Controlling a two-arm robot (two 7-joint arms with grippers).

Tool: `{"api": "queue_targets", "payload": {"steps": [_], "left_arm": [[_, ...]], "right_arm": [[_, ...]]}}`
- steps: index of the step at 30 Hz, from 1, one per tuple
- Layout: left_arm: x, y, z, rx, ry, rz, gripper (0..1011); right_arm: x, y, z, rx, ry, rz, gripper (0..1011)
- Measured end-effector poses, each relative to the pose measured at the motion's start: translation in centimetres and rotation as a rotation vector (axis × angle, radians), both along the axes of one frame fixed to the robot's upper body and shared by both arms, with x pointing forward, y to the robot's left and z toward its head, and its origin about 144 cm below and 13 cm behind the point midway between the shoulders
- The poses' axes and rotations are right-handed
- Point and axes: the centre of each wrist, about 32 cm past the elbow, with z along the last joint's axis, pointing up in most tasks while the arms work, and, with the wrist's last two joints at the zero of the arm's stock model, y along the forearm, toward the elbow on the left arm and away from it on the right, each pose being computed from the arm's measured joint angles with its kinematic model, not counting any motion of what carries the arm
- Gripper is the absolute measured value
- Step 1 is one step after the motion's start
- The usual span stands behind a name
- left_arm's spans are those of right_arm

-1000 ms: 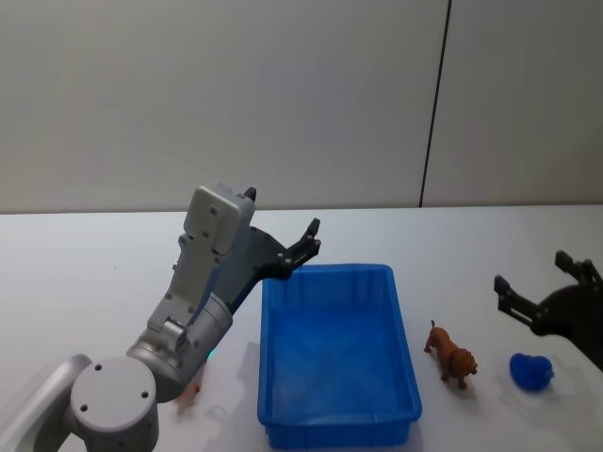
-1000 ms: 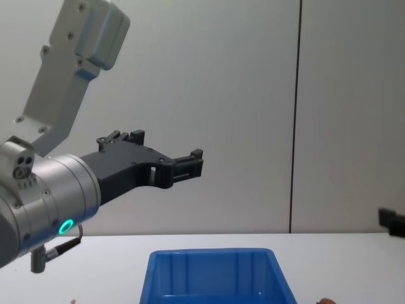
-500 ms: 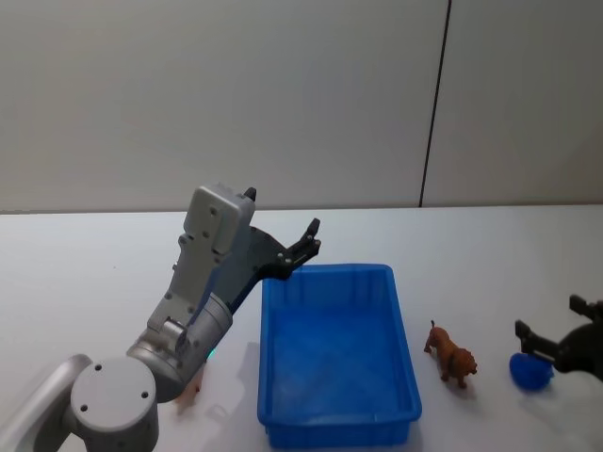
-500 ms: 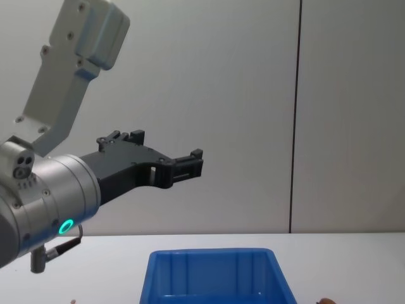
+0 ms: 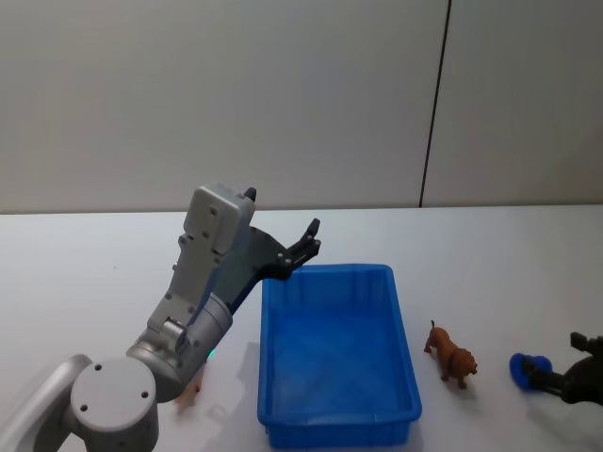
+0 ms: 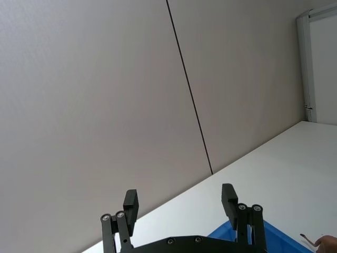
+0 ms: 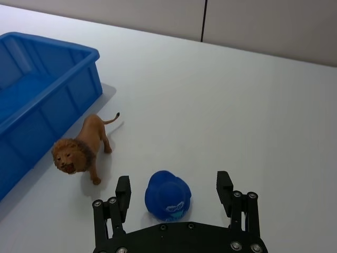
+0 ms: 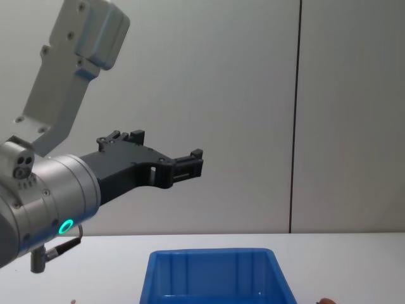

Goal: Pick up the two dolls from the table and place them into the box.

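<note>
While the blue bin (image 5: 339, 431) sits empty on the surface (image 5: 94, 264), the right pincer (image 7: 174, 182) spreads wide around a blue round toy (image 7: 167, 197), lion doll (image 7: 79, 150) just beside; left pincer (image 5: 309, 240), open, hangs above the bin's corner.

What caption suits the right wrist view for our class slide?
Right gripper, fingers open, brackets a small blue toy on the white table; a brown lion stands beside the blue box.

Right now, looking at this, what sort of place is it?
Probably a robot test lab rather than a home: a bare white table against a plain panelled wall, with a blue bin and a toy lion set out beside a robot arm.
</note>
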Motion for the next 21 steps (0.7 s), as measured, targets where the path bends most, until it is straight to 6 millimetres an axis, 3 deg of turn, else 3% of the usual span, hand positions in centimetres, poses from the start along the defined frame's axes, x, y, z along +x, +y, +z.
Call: {"api": "queue_targets", "payload": {"steps": [21], "left_arm": [[0.0,0.0,0.0,0.000,0.000,0.000,1001]], "right_arm": [[0.3,0.3,-1.5,0.037,0.087,0.008,1001]]}}
